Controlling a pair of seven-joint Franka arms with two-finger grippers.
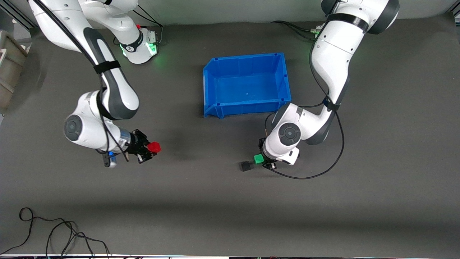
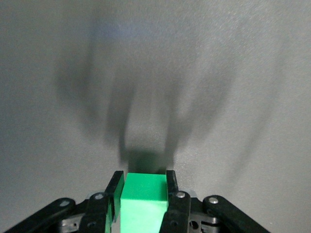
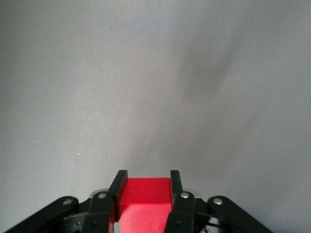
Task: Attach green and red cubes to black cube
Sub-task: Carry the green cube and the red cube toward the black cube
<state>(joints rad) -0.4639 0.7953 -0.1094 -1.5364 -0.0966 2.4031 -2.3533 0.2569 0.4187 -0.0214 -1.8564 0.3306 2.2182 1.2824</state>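
Observation:
My left gripper (image 1: 260, 159) is shut on the green cube (image 1: 258, 158) and holds it low over the table. The left wrist view shows the green cube (image 2: 145, 199) between the black fingers of the left gripper (image 2: 144, 177). The black cube (image 1: 245, 166) lies on the table just beside the green cube, toward the right arm's end and a little nearer to the front camera. I cannot tell if they touch. My right gripper (image 1: 150, 148) is shut on the red cube (image 1: 154, 147) over bare table at the right arm's end. The right wrist view shows the red cube (image 3: 146, 196) in the right gripper (image 3: 146, 180).
A blue bin (image 1: 248, 57) stands open and empty at mid table, farther from the front camera than the cubes. Loose black cables (image 1: 54, 233) lie at the table's near edge. A grey box (image 1: 9, 68) sits off the right arm's end.

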